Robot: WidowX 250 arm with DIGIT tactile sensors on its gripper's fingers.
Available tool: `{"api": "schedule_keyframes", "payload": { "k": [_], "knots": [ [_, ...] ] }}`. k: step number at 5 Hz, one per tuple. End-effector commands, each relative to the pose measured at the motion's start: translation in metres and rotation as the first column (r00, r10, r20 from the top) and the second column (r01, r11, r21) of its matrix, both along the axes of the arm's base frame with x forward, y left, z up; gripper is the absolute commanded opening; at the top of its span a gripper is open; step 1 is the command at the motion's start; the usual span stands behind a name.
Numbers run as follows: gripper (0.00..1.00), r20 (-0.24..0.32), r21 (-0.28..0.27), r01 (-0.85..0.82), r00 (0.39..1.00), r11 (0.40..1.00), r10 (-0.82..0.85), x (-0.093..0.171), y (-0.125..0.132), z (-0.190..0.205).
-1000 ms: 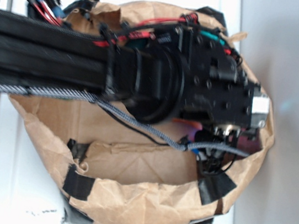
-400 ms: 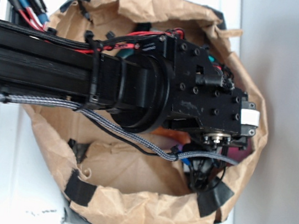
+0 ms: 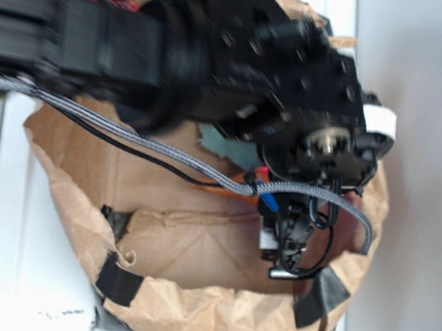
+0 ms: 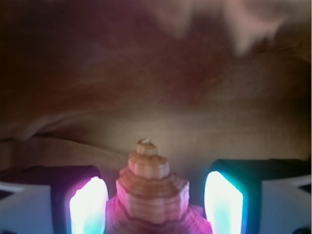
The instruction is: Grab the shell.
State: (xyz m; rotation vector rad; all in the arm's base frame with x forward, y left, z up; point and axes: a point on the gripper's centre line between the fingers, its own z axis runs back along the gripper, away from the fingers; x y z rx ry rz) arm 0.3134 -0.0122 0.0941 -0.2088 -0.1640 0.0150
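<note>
Reaching in from the left edge of the exterior view, the black arm (image 3: 123,41) is seen blurred above a crumpled brown paper bag (image 3: 184,309) whose rim is patched with strips of black tape (image 3: 116,276). A braided grey cable (image 3: 127,132) is draped from the arm across the bag's opening toward the right. A scrap of teal cloth (image 3: 220,142) is glimpsed inside the bag just under the arm's wrist. Farther right, the gripper (image 3: 291,254) is pointed down inside the bag, close to its right wall; its fingers cannot be made out in this view, and the shell is not seen there.

In the wrist view, the left finger (image 4: 87,204) is shown glowing pink-white at the lower left. Between the two fingers, the shell (image 4: 151,195) is seen as a stepped, ribbed, orange-tan spiral with its small rounded tip pointing up and away from the camera, its lower part tinted pink. The right finger (image 4: 223,202) is lit teal-white at the lower right. The gripper (image 4: 155,207) is held at a moderate spread, with a gap left only beside the narrower upper part of the shell; whether either pad is touching the shell cannot be told. Behind the shell, only the blurred brown paper of the bag (image 4: 146,73) is seen.
</note>
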Motion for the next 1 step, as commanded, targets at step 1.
{"api": "schedule_keyframes", "payload": {
  "k": [1],
  "knots": [
    [0.0,0.136,0.04,0.061,0.988,0.997,-0.066,-0.0121,0.0091,0.0467]
  ]
}}
